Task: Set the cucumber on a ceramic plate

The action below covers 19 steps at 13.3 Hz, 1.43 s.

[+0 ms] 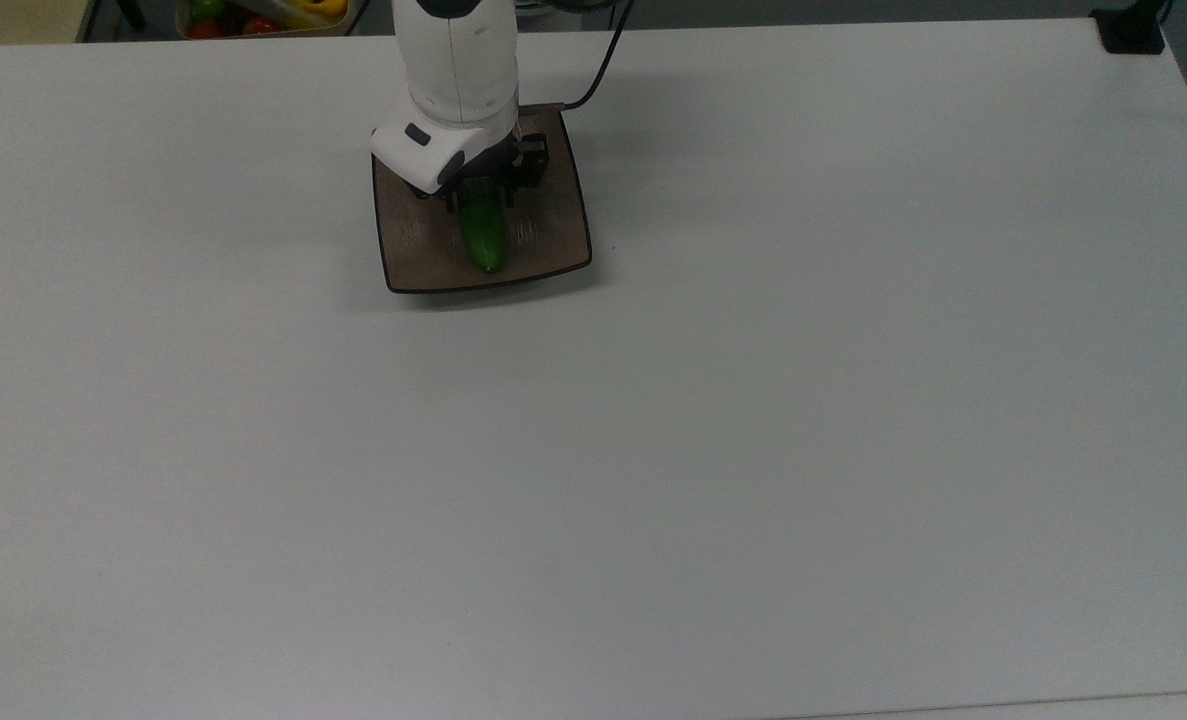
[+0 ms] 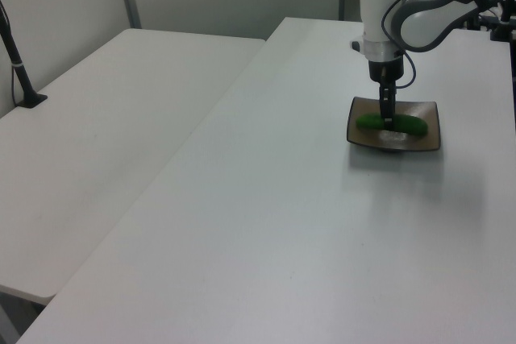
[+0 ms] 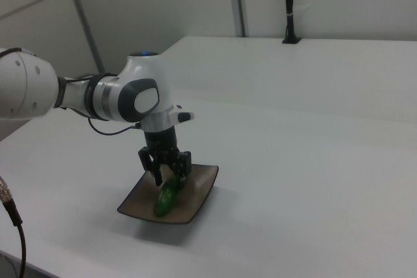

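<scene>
In the top view's upper left, a dark green cucumber (image 1: 481, 235) lies on a square brown ceramic plate (image 1: 553, 235), between the gripper's opening fingers. This looks like the set-down; next comes lifting straight up. The surrounding white table (image 1: 753, 450) offers no obstacle; a bin of colourful produce (image 1: 253, 15) sits beyond its far edge.

Short dark green cucumber (image 1: 483, 235) lying flat on the square brown ceramic plate (image 1: 543, 240), near its middle; plate has thin dark rim, upturned corners, sits on white table.
</scene>
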Each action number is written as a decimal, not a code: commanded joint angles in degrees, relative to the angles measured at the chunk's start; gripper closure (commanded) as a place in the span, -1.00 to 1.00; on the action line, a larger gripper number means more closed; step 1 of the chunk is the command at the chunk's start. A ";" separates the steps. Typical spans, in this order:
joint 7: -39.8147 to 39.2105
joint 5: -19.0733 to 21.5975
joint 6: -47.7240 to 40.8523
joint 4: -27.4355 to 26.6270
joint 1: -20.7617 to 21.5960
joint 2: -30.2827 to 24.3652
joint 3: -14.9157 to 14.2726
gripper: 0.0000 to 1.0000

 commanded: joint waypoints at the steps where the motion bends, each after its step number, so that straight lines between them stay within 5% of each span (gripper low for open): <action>1: 1.41 -1.05 -3.67 -0.76 0.83 -4.27 -0.28 -1.00; 7: 7.81 -0.97 -12.98 7.93 3.11 -8.76 -0.28 -1.00; 12: 11.15 3.15 -28.01 21.64 3.11 -11.75 -0.37 -1.00; 19: 11.87 6.76 -23.66 22.72 3.11 -12.19 -1.51 -1.00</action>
